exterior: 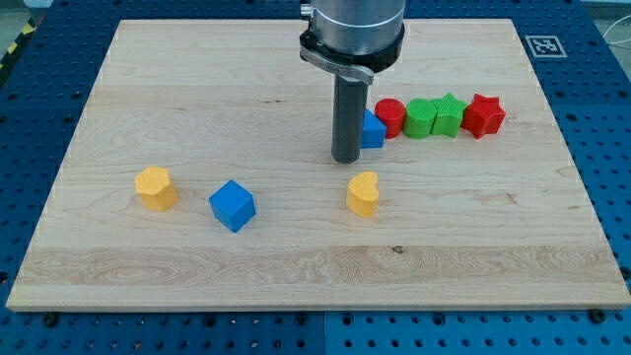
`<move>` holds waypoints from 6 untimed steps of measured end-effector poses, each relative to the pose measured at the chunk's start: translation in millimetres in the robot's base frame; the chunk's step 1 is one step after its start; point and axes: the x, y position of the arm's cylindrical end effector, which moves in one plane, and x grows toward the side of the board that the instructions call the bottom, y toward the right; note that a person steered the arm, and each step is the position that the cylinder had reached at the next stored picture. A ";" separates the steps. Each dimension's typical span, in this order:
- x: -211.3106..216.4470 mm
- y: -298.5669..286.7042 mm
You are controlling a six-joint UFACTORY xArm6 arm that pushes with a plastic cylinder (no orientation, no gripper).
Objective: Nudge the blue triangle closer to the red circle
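The blue triangle lies right of the board's middle, partly hidden behind my rod. The red circle sits just to its right, touching it or nearly so. My tip rests on the board at the blue triangle's left side, close against it.
Right of the red circle runs a row: a green block, a green star-like block and a red star. A yellow heart lies below my tip. A blue cube and a yellow block lie at the left.
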 end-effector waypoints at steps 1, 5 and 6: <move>-5.2 0.0; -21.7 21.5; -22.1 31.5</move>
